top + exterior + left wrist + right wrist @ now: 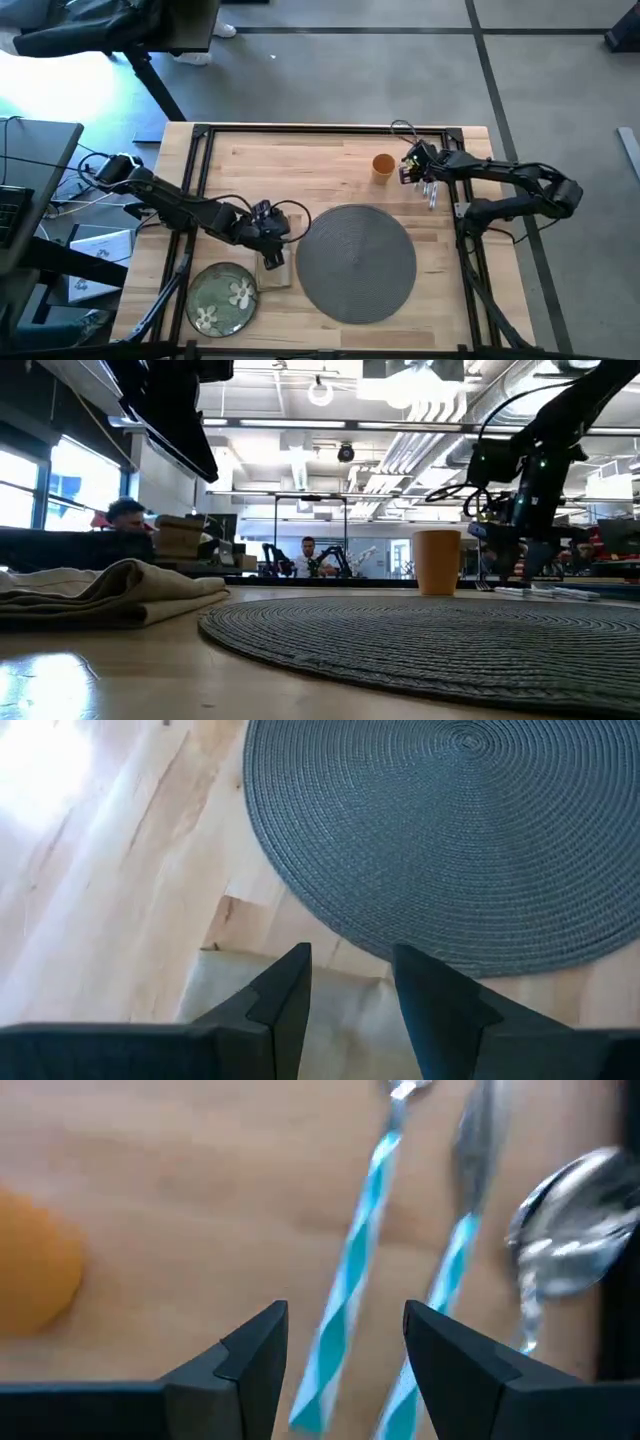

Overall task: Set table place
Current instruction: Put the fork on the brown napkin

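A round dark-grey woven placemat (357,262) lies mid-table. Left of it, a tan folded napkin (276,270) lies flat on the wood, with a green flowered plate (222,297) near the front edge. My left gripper (350,970) hangs open above the napkin's (340,1020) edge next to the placemat (450,830). An orange cup (383,165) stands at the back. Just right of it lie cutlery pieces with blue-and-white striped handles (350,1280) and a silver spoon (570,1240). My right gripper (345,1330) is open over one striped handle.
The table's black frame (300,130) runs along its edges. A grey desk with cables and papers (60,200) stands off the left side. Bare wood (290,165) lies between the cup and the left arm. People sit in the room beyond the table (308,555).
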